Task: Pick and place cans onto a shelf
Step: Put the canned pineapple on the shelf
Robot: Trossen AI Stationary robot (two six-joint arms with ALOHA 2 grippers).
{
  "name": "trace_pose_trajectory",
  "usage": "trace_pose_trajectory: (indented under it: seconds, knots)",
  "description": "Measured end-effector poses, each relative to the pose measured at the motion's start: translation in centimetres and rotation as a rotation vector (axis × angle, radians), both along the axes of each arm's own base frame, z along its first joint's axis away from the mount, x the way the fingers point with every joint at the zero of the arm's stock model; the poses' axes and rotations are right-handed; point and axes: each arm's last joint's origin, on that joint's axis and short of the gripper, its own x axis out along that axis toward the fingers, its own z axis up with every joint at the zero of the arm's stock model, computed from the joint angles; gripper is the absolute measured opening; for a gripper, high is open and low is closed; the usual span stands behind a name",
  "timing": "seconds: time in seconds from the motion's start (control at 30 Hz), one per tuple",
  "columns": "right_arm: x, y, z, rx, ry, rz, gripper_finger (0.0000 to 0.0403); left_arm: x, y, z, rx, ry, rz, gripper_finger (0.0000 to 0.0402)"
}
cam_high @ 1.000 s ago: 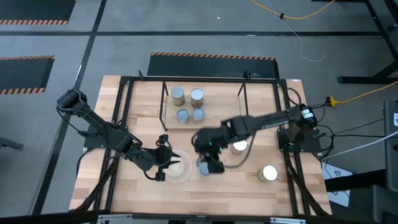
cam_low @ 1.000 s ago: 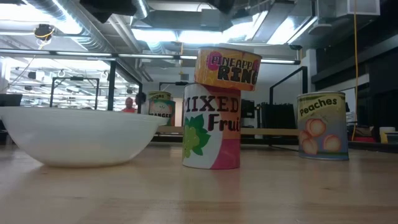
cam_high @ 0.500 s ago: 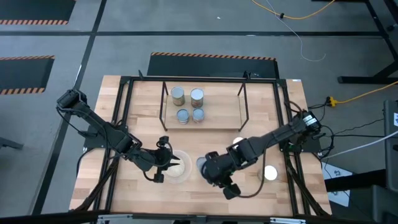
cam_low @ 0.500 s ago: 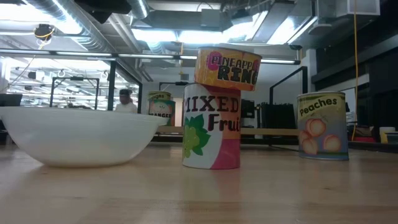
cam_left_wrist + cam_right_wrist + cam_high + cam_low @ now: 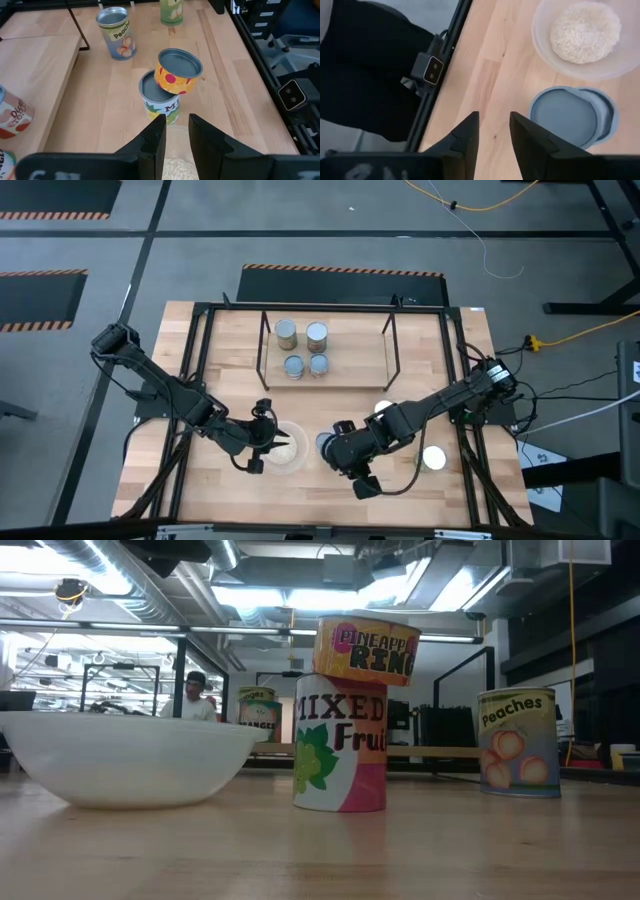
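Fingers of my right gripper (image 5: 492, 131) stand narrowly apart and empty near the bench's front edge, nearest the stacked cans (image 5: 327, 443) just behind them; left gripper (image 5: 175, 131), slightly parted, hangs over the bowl (image 5: 285, 448).

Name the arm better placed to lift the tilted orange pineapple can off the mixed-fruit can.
Probably right: the right gripper, empty with fingers apart, hovers beside the orange pineapple can. The left gripper hangs over the clear rice bowl.

Four views — one overhead, one at worktop (image 5: 230, 480) level, two wrist-mounted.
All share the stacked cans (image 5: 345, 735) beside the bowl (image 5: 125, 758) — the right wrist view closest.
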Motion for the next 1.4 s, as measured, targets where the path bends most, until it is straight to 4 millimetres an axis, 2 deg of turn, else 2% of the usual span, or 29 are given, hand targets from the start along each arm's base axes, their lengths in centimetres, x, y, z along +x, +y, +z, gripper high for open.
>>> trace_pose_trajectory:
  seconds: [0.2,0.3,0.5,0.8,1.07,1.4]
  knots:
    - [0.2,-0.4,0.0,0.025,0.019,-0.060,0.0114,0.0,0.0,0.0,0.000,0.000,0.000,0.0077]
    - [0.2,-0.5,0.0,0.006,0.006,-0.029,0.0114,0.0,0.0,0.0,0.000,0.000,0.000,0.0077]
    - [0.0,0.1,-0.2,-0.125,-0.070,0.182,0.0114,0.0,0.0,0.0,0.000,0.000,-0.001,0.0077]
    - [0.0,0.9,-1.6,-0.348,-0.101,0.248,0.0114,0.0,0.0,0.0,0.001,0.002,-0.001,0.0077]
    - [0.3,1.1,-3.6,-0.387,-0.021,0.268,0.0114,0.0,0.0,0.0,0.003,0.004,-0.001,0.0076]
    - [0.5,1.2,-3.9,-0.389,-0.018,0.267,0.0114,0.0,0.0,-0.1,0.005,0.007,-0.001,0.0076]
